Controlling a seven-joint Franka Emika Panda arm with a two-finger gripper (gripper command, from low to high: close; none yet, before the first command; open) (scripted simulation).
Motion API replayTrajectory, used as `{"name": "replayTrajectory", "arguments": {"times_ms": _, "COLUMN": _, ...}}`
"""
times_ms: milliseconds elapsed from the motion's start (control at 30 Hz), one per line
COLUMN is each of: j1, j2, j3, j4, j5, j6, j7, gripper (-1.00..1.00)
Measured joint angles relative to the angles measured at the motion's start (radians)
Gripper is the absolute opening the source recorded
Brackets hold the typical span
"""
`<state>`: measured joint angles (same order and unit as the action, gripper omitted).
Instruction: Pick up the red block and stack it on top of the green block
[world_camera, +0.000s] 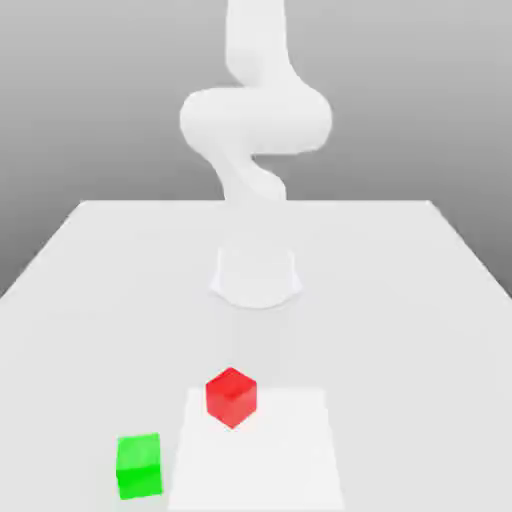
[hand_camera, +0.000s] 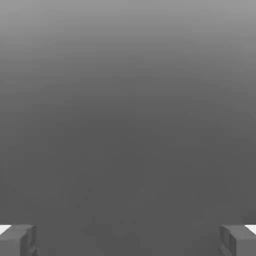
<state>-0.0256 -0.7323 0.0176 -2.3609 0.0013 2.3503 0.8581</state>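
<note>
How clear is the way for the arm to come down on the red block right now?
Probably clear. The red block sits alone on the table, apart from the green block, with nothing on top or against it. The tool is open and holds nothing.

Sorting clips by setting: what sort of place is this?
Likely a bare simulated tabletop test scene: a plain white table, a featureless grey backdrop, and just a red block and a green block.

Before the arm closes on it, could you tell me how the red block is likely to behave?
The red block looks like a plain flat-faced cube, so it probably won't roll. Resting flat on the table, it seems unlikely to tip, and likely rigid.
</note>
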Motion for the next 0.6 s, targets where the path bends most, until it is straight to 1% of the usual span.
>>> {"name": "replayTrajectory", "arguments": {"times_ms": 433, "j1": -0.139, "j2": 0.436, "j3": 0.084, "j4": -0.37, "j5": 0.006, "j6": 0.313, "j7": 0.37, "gripper": 0.0}}
{"name": "replayTrajectory", "arguments": {"times_ms": 533, "j1": -0.162, "j2": 0.559, "j3": 0.091, "j4": -0.466, "j5": 0.015, "j6": 0.399, "j7": 0.465, "gripper": 0.0}}
{"name": "replayTrajectory", "arguments": {"times_ms": 600, "j1": -0.171, "j2": 0.667, "j3": 0.089, "j4": -0.506, "j5": 0.011, "j6": 0.477, "j7": 0.519, "gripper": 0.0}}
